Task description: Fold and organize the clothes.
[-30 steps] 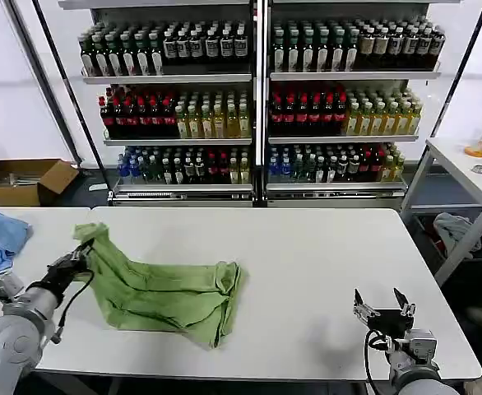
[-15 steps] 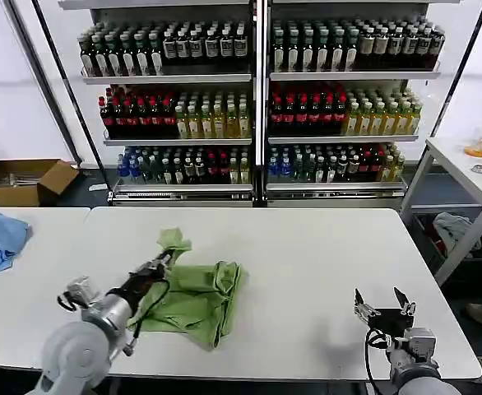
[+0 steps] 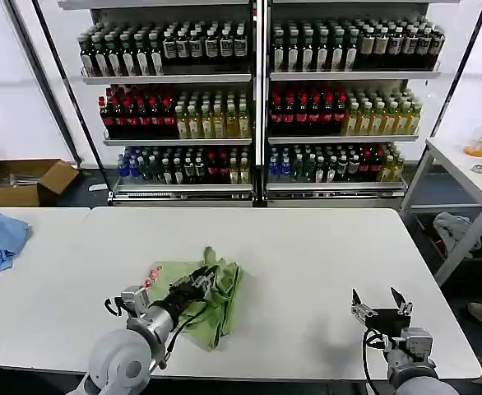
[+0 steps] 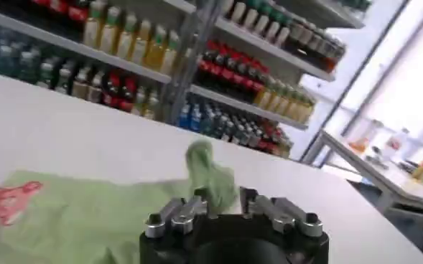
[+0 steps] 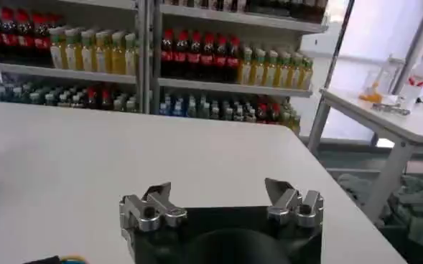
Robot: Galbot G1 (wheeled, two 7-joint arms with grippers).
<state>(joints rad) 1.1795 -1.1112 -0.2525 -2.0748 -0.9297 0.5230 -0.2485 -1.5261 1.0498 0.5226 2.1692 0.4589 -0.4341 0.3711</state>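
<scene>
The shirt (image 3: 193, 290) looks light, soft, floppy; left gripper (image 3: 203, 281) apparently clenched on a bunched fold, best held at edges; right gripper (image 3: 380, 305) released, near right.

White table (image 3: 307, 247), light green polo shirt (image 3: 216, 288) bunched directly on its top

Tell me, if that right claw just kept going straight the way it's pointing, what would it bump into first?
Probably nothing soon. The right gripper stands open over bare white table, aimed toward the bottle shelves beyond the far edge. The way looks free, though depth is hard to judge.
</scene>
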